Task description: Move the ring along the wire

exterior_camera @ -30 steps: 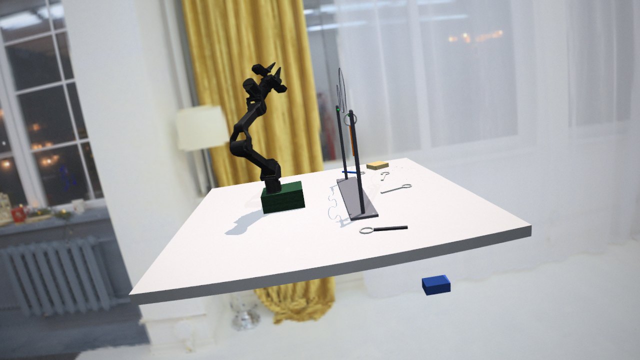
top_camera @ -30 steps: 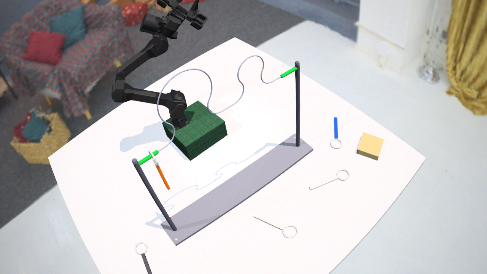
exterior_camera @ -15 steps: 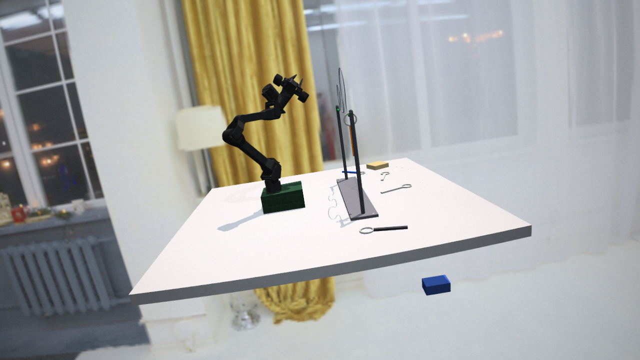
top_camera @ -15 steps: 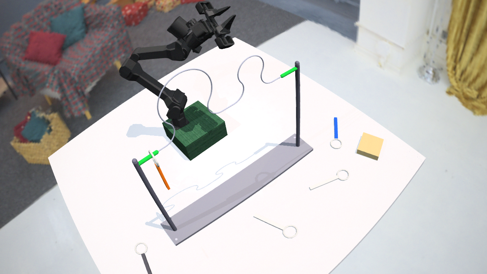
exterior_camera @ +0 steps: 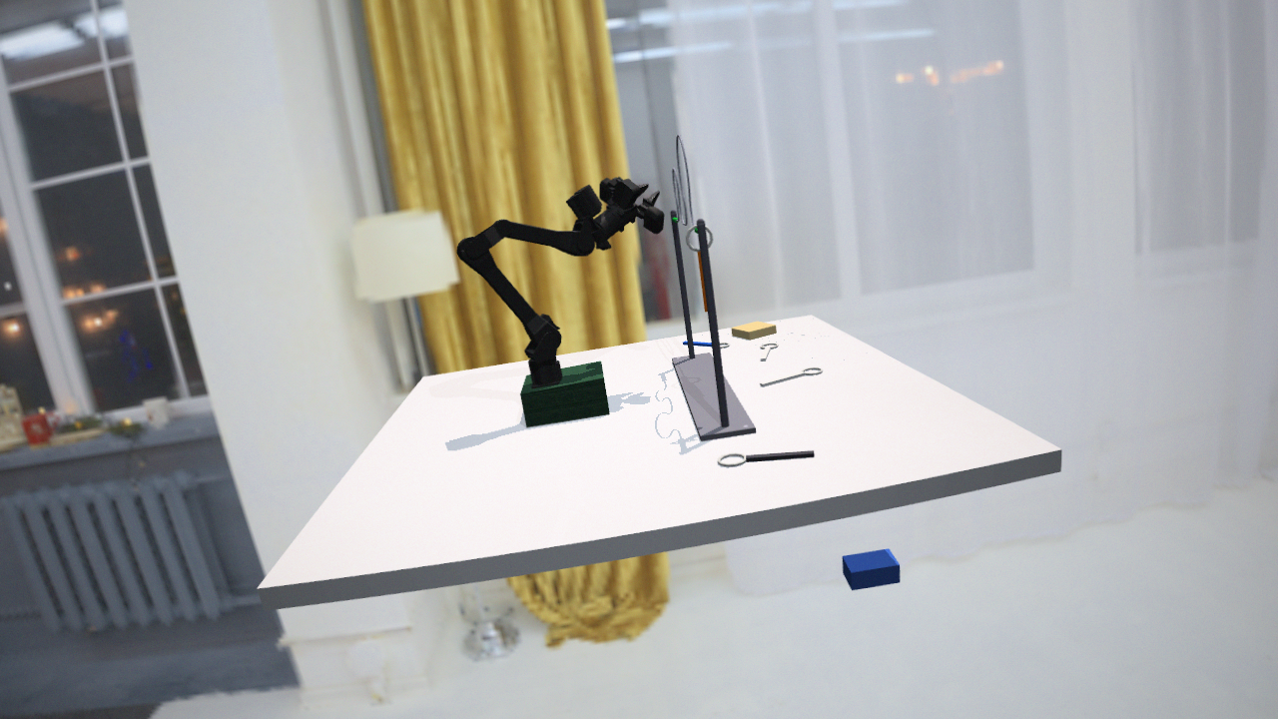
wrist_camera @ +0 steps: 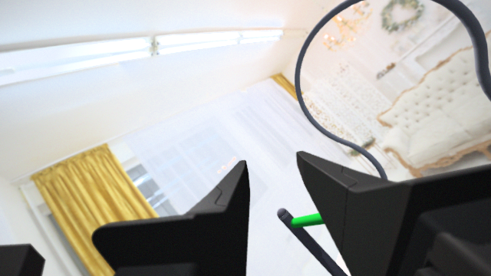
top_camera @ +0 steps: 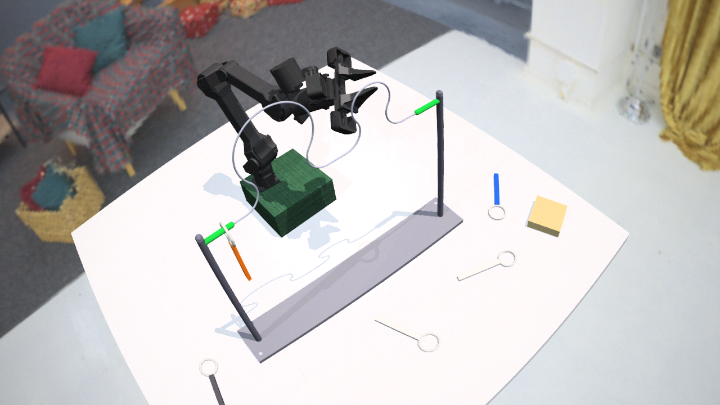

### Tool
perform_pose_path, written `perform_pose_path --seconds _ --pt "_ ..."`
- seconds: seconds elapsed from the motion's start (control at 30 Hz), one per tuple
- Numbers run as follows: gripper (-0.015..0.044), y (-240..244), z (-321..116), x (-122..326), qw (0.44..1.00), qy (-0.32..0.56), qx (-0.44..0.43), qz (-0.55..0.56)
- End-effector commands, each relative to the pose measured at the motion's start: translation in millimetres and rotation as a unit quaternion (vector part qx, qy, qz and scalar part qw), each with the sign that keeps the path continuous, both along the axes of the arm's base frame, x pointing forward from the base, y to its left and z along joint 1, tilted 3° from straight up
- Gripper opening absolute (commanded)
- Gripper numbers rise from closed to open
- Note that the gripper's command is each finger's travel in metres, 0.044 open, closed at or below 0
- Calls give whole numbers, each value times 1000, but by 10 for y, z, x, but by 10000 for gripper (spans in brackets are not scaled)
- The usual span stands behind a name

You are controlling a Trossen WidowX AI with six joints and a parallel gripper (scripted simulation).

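Note:
The ring [top_camera: 230,241] [exterior_camera: 689,243] hangs around the green part [top_camera: 213,236] by the near post [top_camera: 229,287] [exterior_camera: 715,340]. Its orange handle [top_camera: 241,262] [exterior_camera: 703,282] points down. The other green part [top_camera: 427,106] [wrist_camera: 307,220] adjoins the far post [top_camera: 440,156] [exterior_camera: 683,295]. The thin grey wire [top_camera: 322,166] [wrist_camera: 298,77] curves between them. My gripper [top_camera: 375,81] [exterior_camera: 653,190] [wrist_camera: 271,162] is partly open and empty, high up on the arm's side of the wire. The exterior view shows a gap to the wire. The ring is out of the wrist view.
The posts stand on a grey base plate [top_camera: 347,282] [exterior_camera: 715,406]. A blue-handled ring [top_camera: 496,188], a yellow block [top_camera: 547,214] [exterior_camera: 753,331], two pale rings with handles and a dark-handled ring [top_camera: 216,387] [exterior_camera: 777,455] lie on the table. My arm stands on a green block [top_camera: 307,201] [exterior_camera: 564,399].

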State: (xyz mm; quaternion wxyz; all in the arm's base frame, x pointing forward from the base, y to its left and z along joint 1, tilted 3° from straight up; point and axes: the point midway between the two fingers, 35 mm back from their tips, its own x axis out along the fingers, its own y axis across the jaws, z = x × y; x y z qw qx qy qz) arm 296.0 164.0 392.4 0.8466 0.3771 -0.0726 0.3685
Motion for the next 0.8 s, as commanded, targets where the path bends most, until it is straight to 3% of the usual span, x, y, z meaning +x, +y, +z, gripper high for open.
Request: perform_pose_path --seconds 0.0,0.4,0.77 --pt "160 -147 -299 238 998 7 -52 -23" --pt "160 -963 -1073 749 979 20 -176 -102" --pt "160 -2002 -1678 842 947 31 -256 -189"
